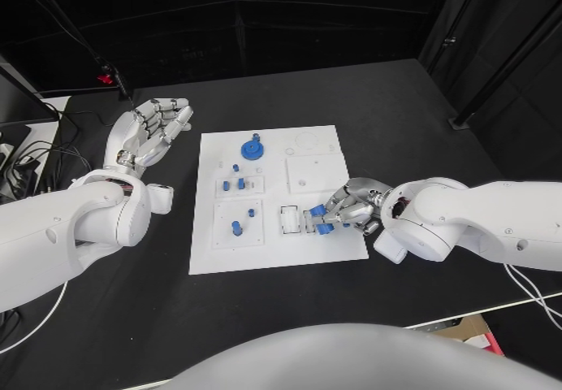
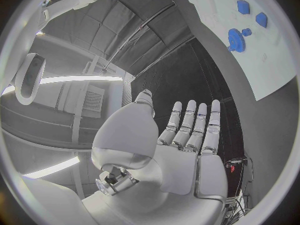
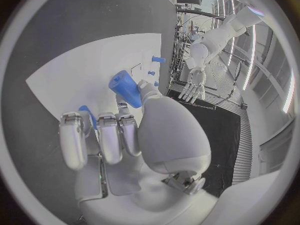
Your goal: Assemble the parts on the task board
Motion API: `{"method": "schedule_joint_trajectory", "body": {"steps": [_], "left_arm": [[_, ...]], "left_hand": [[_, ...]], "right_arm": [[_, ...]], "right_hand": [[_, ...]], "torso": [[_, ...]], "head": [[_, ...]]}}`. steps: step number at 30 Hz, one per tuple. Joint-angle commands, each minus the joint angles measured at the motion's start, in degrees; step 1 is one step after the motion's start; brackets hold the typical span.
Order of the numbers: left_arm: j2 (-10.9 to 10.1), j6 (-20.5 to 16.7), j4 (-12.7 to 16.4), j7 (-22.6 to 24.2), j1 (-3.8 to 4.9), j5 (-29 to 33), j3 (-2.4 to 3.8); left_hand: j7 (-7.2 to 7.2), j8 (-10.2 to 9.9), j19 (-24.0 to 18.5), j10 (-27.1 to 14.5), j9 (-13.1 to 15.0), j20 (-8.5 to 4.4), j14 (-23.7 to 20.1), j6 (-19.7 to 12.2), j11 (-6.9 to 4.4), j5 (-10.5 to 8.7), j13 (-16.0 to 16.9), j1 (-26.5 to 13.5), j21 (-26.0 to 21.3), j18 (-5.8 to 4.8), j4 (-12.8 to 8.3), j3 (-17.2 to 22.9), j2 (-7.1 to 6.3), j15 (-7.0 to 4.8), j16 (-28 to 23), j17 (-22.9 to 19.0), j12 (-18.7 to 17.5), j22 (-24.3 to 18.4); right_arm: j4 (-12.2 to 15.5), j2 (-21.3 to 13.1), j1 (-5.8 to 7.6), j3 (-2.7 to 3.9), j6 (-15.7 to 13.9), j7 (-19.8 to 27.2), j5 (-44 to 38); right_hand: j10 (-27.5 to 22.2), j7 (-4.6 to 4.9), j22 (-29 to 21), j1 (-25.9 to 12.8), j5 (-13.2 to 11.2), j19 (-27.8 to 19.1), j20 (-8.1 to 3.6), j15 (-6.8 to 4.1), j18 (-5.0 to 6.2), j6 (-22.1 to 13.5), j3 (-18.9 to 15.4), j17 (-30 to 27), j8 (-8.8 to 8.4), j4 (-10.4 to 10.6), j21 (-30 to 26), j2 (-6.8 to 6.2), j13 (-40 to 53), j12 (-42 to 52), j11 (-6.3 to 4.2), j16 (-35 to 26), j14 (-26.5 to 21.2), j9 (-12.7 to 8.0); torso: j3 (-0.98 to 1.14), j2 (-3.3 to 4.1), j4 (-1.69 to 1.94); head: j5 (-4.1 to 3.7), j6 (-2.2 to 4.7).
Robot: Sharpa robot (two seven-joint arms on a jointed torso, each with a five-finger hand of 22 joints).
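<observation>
The white task board lies mid-table. A blue gear stands near its far edge, and small blue parts stand in the left-hand inserts. My right hand rests over the board's right edge and pinches a blue part above a slotted insert. In the right wrist view the blue part sits between the thumb and fingers of that hand. My left hand hovers left of the board, fingers spread, holding nothing. The left wrist view shows this hand, the board and the gear.
Cables and a red clip lie at the table's far left. Bare black table surrounds the board. The right forearm stretches across the table to the right of the board.
</observation>
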Motion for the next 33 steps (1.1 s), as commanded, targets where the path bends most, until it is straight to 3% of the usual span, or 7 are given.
{"method": "schedule_joint_trajectory", "body": {"steps": [1, 6, 14, 33], "left_arm": [[0.13, 0.42, -0.06, 4.11, 0.04, 0.05, 0.06], [0.30, 0.49, -0.14, 4.06, 0.02, 0.05, 0.06], [0.35, 0.48, -0.14, 3.96, 0.01, 0.05, 0.06], [0.16, 0.54, 0.01, 3.88, 0.01, 0.05, 0.06]], "left_hand": [[7.58, 0.26, 0.14, 0.01, -0.09, 0.11, 0.15, -0.38, -0.05, 0.37, -0.07, 0.22, 0.36, -0.21, -0.06, -0.32, 0.57, -0.05, 0.21, -0.05, 0.29, -0.05], [7.58, 0.26, 0.14, 0.01, -0.09, 0.11, 0.15, -0.38, -0.05, 0.37, -0.07, 0.22, 0.36, -0.21, -0.06, -0.32, 0.57, -0.05, 0.21, -0.05, 0.29, -0.05], [7.58, 0.29, 0.10, 0.01, -0.10, 0.12, 0.21, -0.39, -0.05, 0.38, -0.07, 0.24, 0.35, -0.22, -0.06, -0.35, 0.60, -0.06, 0.28, -0.10, 0.33, -0.06], [7.58, 0.30, 0.08, 0.02, -0.11, 0.11, 0.26, -0.41, -0.05, 0.38, -0.08, 0.26, 0.35, -0.22, -0.06, -0.38, 0.63, -0.06, 0.32, -0.13, 0.37, -0.07]], "right_arm": [[0.20, 0.32, 0.36, 0.06, -0.83, 2.73, 3.42], [-0.93, 1.80, 0.51, 0.06, 0.19, 2.79, 4.90], [-3.18, 4.82, 0.57, 0.07, 2.16, 1.82, 5.60], [-4.92, 7.61, 0.57, 0.07, 1.52, -1.39, 3.42]], "right_hand": [[6.06, -3.26, 15.09, -0.55, 0.14, 5.86, -0.38, -0.37, -0.42, 4.15, -0.13, 15.06, -0.65, 0.68, 0.19, -0.55, 15.08, 0.15, -0.39, 0.14, 5.95, -0.13], [6.06, -3.21, 15.09, -1.36, 0.22, 5.86, -0.39, -0.39, -0.42, 4.59, -0.56, 15.06, -1.52, 1.36, 0.19, -0.76, 15.08, 0.15, -0.37, 0.14, 5.95, -0.34], [6.06, -3.05, 15.09, -2.62, 0.44, 5.86, -0.38, -0.35, -0.42, 4.84, -1.41, 15.06, -2.74, 2.50, 0.19, -0.91, 15.08, 0.15, -0.22, 0.14, 5.95, -0.60], [6.06, -2.83, 15.09, -3.93, -0.02, 5.86, -0.29, -0.23, -0.42, 5.19, -2.85, 15.06, -4.03, 3.84, 0.19, -1.04, 15.08, 0.15, -0.03, 0.14, 5.95, -0.75]], "torso": [[0.01, 0.02, -0.04], [-0.03, 0.04, 0.08], [-0.02, 0.06, 0.12], [-0.01, 0.04, 0.00]], "head": [[0.02, -0.03], [0.19, -0.12], [1.12, -0.17], [1.87, -0.26]]}}
